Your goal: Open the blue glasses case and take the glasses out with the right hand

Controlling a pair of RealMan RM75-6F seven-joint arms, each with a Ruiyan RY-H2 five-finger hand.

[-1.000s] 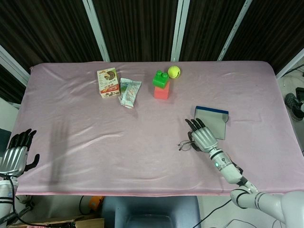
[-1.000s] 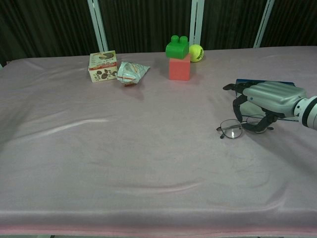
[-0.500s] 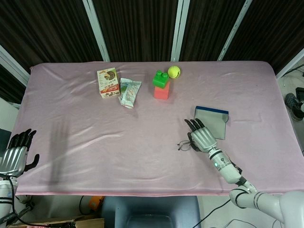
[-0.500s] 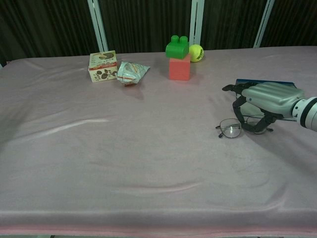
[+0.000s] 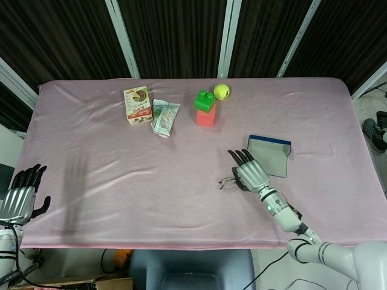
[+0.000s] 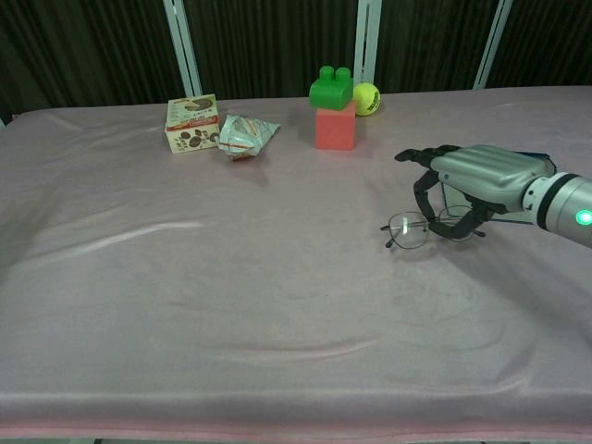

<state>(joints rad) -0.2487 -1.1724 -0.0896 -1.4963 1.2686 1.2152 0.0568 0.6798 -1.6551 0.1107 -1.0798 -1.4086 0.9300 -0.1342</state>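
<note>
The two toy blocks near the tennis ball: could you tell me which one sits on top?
The green block sits on top. It has studs and rests on the plain red block, which stands on the pink tablecloth just left of the tennis ball.

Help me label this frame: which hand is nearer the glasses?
Right. The right hand holds the glasses; the left hand sits far off by the table's near-left edge.

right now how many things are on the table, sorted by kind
Toy blocks: 2, a green block on a red block
Balls: 1, a tennis ball
Snack packs: 2, a box and a packet
Glasses cases: 1, the blue glasses case
Glasses: 1, the glasses, held in the right hand
Total: 7
</note>
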